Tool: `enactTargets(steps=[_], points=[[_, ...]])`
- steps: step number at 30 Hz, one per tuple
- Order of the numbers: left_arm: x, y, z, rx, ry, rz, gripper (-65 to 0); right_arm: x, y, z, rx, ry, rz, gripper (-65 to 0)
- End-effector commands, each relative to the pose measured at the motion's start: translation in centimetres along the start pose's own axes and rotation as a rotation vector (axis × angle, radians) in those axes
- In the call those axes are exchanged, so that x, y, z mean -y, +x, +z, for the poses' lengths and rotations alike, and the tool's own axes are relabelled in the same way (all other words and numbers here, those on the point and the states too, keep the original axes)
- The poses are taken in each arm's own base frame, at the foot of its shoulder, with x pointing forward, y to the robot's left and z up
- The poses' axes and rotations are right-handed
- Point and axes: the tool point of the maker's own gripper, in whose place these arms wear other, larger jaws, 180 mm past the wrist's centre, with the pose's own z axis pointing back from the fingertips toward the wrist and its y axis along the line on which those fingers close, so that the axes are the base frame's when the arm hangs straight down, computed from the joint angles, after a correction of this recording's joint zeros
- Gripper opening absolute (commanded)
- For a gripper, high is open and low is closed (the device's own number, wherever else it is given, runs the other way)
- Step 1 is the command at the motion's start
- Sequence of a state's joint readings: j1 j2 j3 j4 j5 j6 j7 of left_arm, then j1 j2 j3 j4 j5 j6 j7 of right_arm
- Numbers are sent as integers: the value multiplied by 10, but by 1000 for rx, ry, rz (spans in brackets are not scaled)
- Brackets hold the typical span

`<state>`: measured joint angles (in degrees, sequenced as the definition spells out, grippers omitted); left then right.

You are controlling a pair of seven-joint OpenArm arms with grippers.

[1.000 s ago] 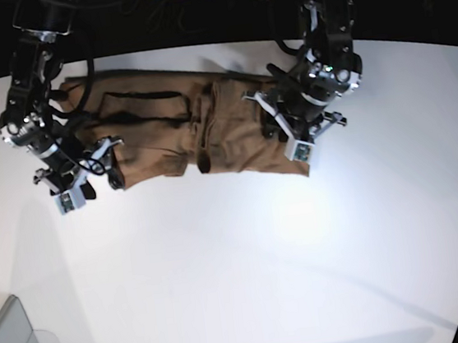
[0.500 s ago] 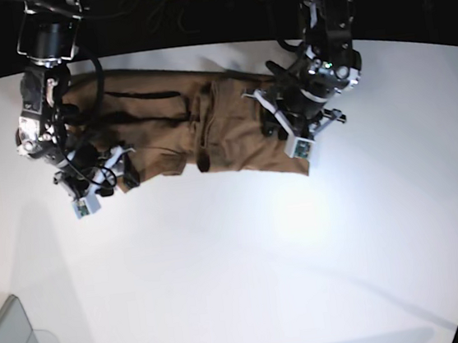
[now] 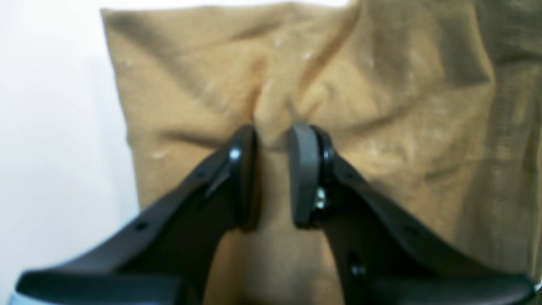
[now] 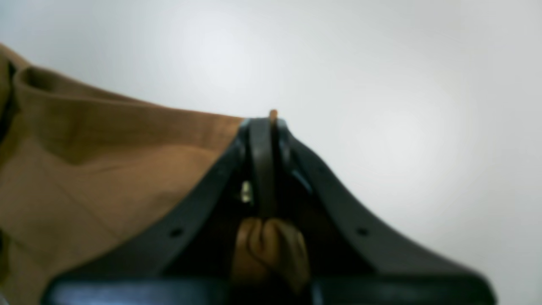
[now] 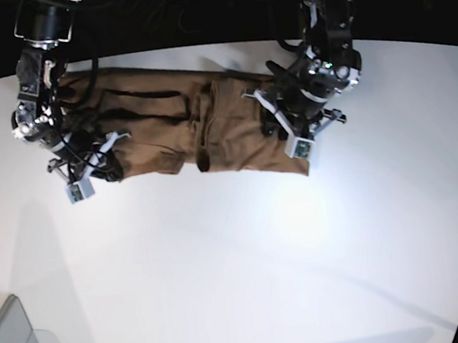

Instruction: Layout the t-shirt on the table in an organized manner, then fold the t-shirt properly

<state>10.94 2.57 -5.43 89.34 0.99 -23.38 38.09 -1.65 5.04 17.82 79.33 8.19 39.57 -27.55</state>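
**Both grippers pinching a bunched t-shirt at its two ends**

The t-shirt [image 5: 199,129] lay crumpled in a long band near the far edge of the table [image 5: 248,269], not yet spread flat. We judged the cloth to be light, thin and limp: it creased around each grip and would sag and stretch rather than hold a shape, so it is best taken at hems, corners or seams and drawn taut between two holds. The left gripper [image 3: 273,178] was nipped on a raised pleat of fabric a little in from the shirt's edge, its pads kept narrowly apart by the fold between them. The right gripper [image 4: 266,165] had its pads pressed together on a corner of the shirt, a sliver of cloth showing past the tips and a wad bunched behind them. In the base view the right arm [image 5: 41,85] reached down over one end of the band and the left arm [image 5: 322,45] over the other, both wrists angled down toward the table.
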Motion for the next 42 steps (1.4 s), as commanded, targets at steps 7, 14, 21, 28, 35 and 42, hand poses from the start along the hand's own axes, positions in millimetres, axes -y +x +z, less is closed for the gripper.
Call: enactTargets(steps=[7,14,21,28,35,42], points=[[1,-34,2,-141,7,-19,-501,-15,55,41,176,-31,115,-650],[1,-35,2,-143,6,-18,-501,-29,42,87,187,-85,132,-650],[1,-35,2,-143,6,-18,-501,-39,-11,107,75,-95,68,-650],[1,-35,2,-143,6,-18,-501,-45,-46,114,1,-93,7,-650],[2,-38,3,-150,5,-16,-501,-40,-64,100,-35,-80,-43,-650],[4,-38,2,-148,2,-13,-501,-37,-74,87,-57,-68,-75,-650]])
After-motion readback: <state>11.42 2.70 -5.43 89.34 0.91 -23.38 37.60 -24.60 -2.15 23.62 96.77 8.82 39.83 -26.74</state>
